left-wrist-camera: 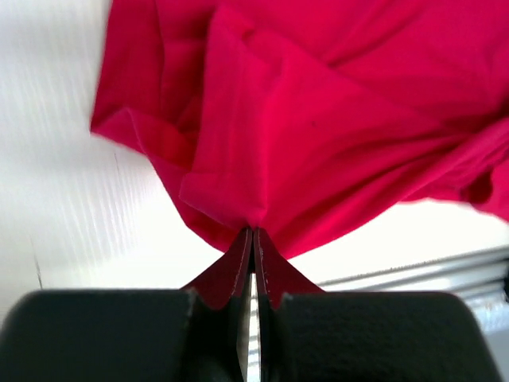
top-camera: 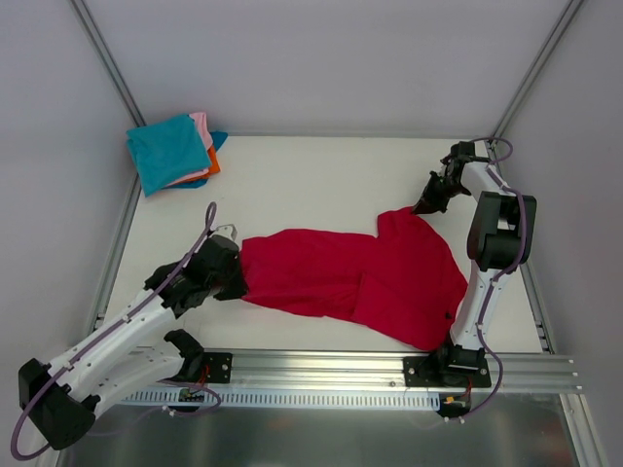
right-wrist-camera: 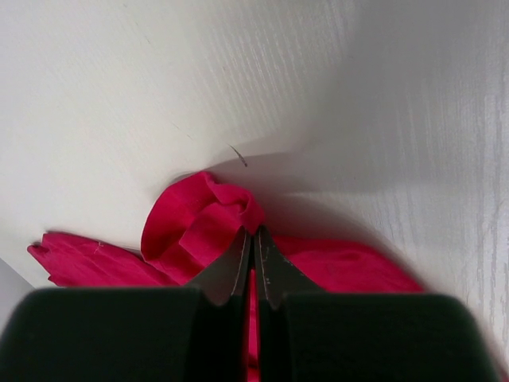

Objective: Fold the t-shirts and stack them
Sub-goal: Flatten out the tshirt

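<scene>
The white wood-grain table [top-camera: 292,175] is bearing a large, soft, rumpled bright red t-shirt [top-camera: 360,272] lying across its near middle. Well beyond the shirt's left end, a folded pile of teal, pink, orange and blue t-shirts [top-camera: 173,153] is sitting in the far left corner. The left gripper [left-wrist-camera: 253,243] is pinching the shirt's left edge with jaws pressed together, and the right gripper [right-wrist-camera: 253,239] is pinching a bunched fold at its far right corner likewise.

Left gripper [top-camera: 237,273] reaching toward 2 o'clock, jaws pinching the shirt [top-camera: 350,277], right gripper [top-camera: 428,201] extending toward 8 o'clock, jaws pinching it too.

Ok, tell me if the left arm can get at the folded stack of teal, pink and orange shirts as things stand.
Probably not yet: the left fingers are shut on the red cloth t-shirt, though the white table between them and the folded stack looks open.
</scene>
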Available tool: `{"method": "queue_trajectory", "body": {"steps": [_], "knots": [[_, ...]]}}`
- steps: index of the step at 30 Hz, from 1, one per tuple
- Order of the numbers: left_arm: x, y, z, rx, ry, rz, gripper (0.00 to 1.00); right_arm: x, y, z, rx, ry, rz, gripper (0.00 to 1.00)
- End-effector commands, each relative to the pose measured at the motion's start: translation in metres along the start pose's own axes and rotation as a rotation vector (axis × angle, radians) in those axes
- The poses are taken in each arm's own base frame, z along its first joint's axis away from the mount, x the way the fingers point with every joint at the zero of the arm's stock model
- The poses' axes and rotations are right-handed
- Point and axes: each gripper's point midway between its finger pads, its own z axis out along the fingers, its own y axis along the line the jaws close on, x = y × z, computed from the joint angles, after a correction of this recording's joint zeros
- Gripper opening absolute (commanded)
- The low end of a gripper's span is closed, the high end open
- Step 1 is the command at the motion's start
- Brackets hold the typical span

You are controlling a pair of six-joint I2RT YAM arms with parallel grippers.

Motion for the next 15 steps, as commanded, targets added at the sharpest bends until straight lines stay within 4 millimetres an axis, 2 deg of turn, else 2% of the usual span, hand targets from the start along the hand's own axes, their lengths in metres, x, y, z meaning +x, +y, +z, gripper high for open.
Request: {"method": "queue_trajectory", "body": {"steps": [1, 4, 9, 10, 12, 13, 14, 15], "knots": [[0.042, 0.004, -0.016, 0.034, 0.152, -0.066, 0.0, -0.004, 0.016, -0.018, -0.039, -0.032, -0.012, 0.0], [0.059, 0.002, -0.024, 0.065, 0.179, -0.097, 0.0, -0.004, 0.017, -0.018, -0.044, -0.031, -0.01, 0.0], [0.065, 0.002, -0.042, 0.065, 0.2, -0.175, 0.0, -0.004, 0.02, -0.016, -0.059, -0.029, -0.006, 0.01], [0.068, 0.0, -0.047, 0.082, 0.218, -0.189, 0.13, -0.004, 0.02, -0.016, -0.062, -0.028, -0.003, 0.0], [0.069, -0.003, -0.053, 0.1, 0.23, -0.198, 0.55, -0.004, 0.02, -0.017, -0.063, -0.029, -0.003, 0.01], [0.066, -0.003, -0.06, 0.105, 0.217, -0.202, 0.73, -0.004, 0.02, -0.017, -0.065, -0.028, -0.002, 0.01], [0.062, -0.002, -0.063, 0.099, 0.198, -0.21, 0.98, -0.005, 0.021, -0.017, -0.067, -0.03, -0.002, 0.01], [0.054, 0.004, -0.064, 0.075, 0.149, -0.211, 0.99, -0.005, 0.022, -0.017, -0.069, -0.03, 0.0, 0.01]]}}
